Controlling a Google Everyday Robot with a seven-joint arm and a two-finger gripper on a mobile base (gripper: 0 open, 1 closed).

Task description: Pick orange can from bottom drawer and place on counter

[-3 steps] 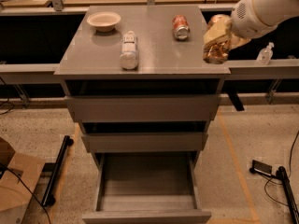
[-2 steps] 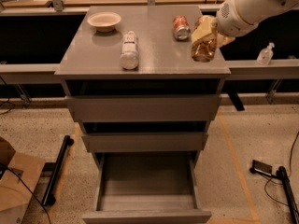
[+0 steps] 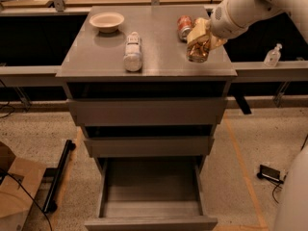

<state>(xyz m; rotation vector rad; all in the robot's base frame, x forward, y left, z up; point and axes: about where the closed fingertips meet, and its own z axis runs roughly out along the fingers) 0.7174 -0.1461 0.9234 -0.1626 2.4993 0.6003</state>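
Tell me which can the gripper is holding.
The orange can, bronze-gold, in the gripper above the counter near its front edge; the red-and-white can lies free behind it.

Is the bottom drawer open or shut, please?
The bottom drawer is open: its floor shows. The gripper holds the orange can over the counter.

Glossy white rounded arm point(image 3: 250, 6); tan fingers point(image 3: 196, 32) — above counter point(image 3: 159, 52)

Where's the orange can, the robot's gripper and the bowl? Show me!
orange can point(image 3: 196, 55): camera view, lower body.
gripper point(image 3: 202, 33): camera view, between its fingertips, gripping the can at the right side of the counter point(image 3: 159, 57).
bowl point(image 3: 107, 21): camera view, its middle.
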